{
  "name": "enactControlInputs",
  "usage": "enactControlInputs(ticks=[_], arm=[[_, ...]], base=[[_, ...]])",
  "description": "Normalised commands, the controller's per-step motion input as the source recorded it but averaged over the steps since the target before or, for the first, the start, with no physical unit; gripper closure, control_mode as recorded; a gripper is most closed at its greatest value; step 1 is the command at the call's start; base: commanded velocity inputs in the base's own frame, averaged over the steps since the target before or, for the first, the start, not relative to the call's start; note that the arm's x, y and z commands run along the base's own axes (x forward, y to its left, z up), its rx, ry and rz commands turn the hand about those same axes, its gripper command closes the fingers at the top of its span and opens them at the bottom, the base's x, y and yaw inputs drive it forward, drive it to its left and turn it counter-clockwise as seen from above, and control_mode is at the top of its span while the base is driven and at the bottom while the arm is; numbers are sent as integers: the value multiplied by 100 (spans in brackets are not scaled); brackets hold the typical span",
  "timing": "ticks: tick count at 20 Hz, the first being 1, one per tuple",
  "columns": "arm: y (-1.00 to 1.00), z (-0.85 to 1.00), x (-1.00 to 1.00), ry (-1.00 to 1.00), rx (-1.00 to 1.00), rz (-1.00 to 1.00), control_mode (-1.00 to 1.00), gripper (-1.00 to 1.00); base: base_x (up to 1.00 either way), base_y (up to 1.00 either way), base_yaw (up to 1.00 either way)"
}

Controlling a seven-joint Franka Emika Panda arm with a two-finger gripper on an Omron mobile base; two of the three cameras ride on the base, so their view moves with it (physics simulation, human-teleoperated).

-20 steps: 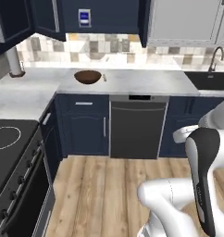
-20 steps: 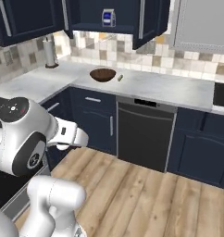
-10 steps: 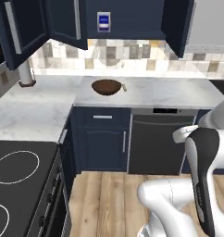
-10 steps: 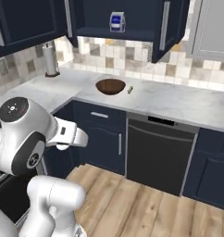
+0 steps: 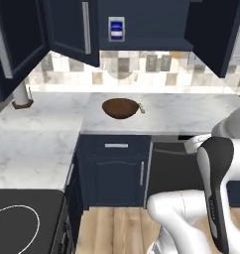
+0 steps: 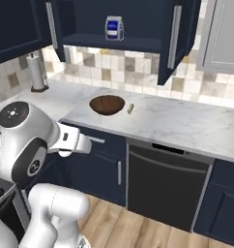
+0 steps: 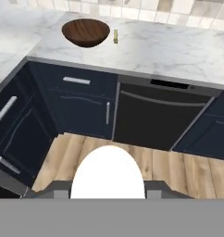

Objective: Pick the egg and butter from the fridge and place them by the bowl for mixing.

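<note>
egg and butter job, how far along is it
Done: the thin pale yellow-green butter stick already lies on the marble counter beside the dark brown wooden bowl. In hand: the plain white egg sits in the claw. Left: setting it by the bowl.

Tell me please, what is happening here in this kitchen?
The robot arm is carrying the egg in its gripper, facing the marble counter. On that counter the wooden bowl stands, and the butter already lies just beside it, apart from its rim. So one item is delivered; the egg is not yet set down by the bowl.
</note>
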Motion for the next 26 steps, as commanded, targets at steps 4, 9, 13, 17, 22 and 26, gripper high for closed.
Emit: enactControlInputs(ticks=[4,9,13,17,22,26], arm=[[0,0,0,0,0,0,100,100],[0,0,0,0,0,0,100,100],[0,0,0,0,0,0,100,100],[0,0,0,0,0,0,100,100],[0,0,0,0,0,0,100,100],[0,0,0,0,0,0,100,100]], base=[[68,1,-24],[69,17,-10],[62,23,-1],[66,23,0],[67,35,-7],[54,38,-6]])
